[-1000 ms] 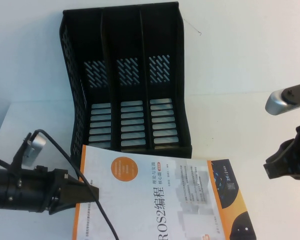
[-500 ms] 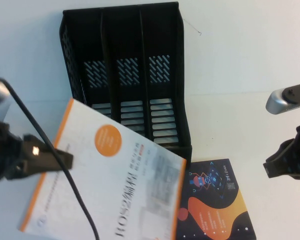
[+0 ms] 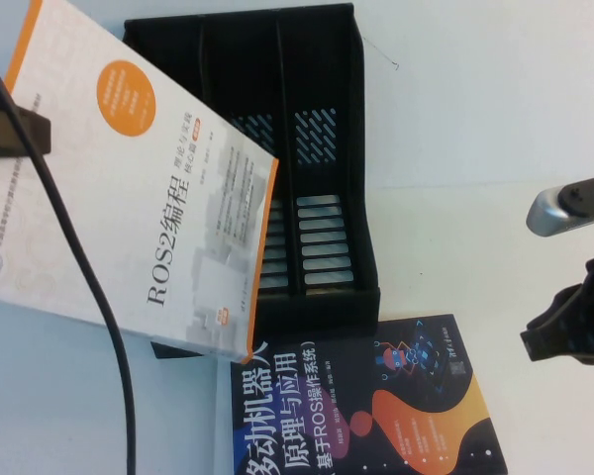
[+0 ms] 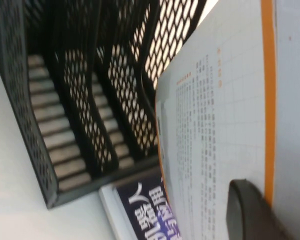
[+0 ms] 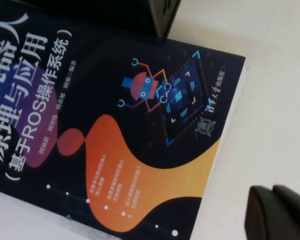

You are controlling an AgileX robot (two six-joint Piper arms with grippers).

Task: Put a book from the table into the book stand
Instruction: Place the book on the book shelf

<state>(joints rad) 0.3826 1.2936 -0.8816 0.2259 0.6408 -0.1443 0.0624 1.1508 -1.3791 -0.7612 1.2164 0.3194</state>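
Glossy book (image 3: pixel 129 188) pinched by left gripper (image 3: pixel 15 134) over perforated stand (image 3: pixel 317 178); right gripper (image 3: pixel 569 322) unreadable.

The book (image 3: pixel 129 188) is white-grey with an orange edge stripe, an orange circle and black "ROS2" lettering. The book stand (image 3: pixel 307 158) is black, with perforated sides and a slatted base, on the plain white surface (image 3: pixel 475 148). A second book (image 3: pixel 376 406) is black with orange and purple blobs and white lettering.

The black left gripper (image 3: pixel 15 134) is at the left edge of the surface, the black right gripper (image 3: pixel 569 322) at the right edge.

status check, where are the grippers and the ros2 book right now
Left gripper shut on the book, held tilted above the book stand. Right gripper parked off to the right. Black book flat on the table.
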